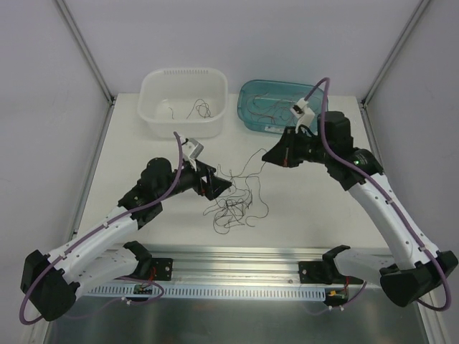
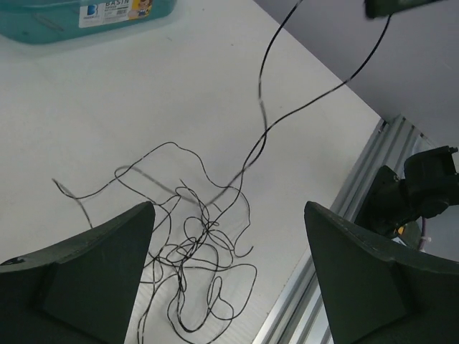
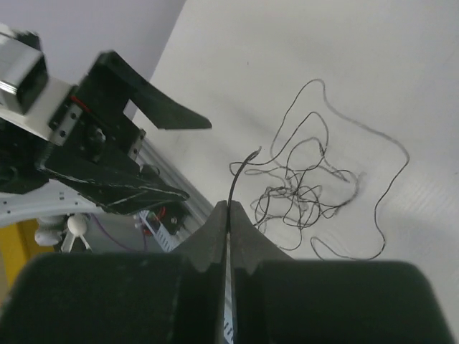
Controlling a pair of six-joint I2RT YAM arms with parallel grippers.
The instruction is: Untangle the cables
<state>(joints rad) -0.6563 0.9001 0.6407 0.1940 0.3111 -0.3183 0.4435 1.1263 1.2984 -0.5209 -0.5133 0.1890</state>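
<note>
the right gripper (image 3: 229,213) is shown pressed shut on the end of one black strand, which rises from the cables (image 1: 233,201). the left gripper (image 2: 228,240) hangs spread above that knot, heaped mid-table (image 1: 143,143) between the arms. the wires are judged near weightless, springy and snag-prone; a free end is best pinched.

Matt white table (image 1: 301,201), translucent plastic tubs (image 1: 183,100)

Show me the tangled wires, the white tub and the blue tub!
cable tangle (image 1: 233,206): top view, dense knot in its middle.
white tub (image 1: 183,127): top view, near wall.
blue tub (image 1: 241,100): top view, left rim.
</note>
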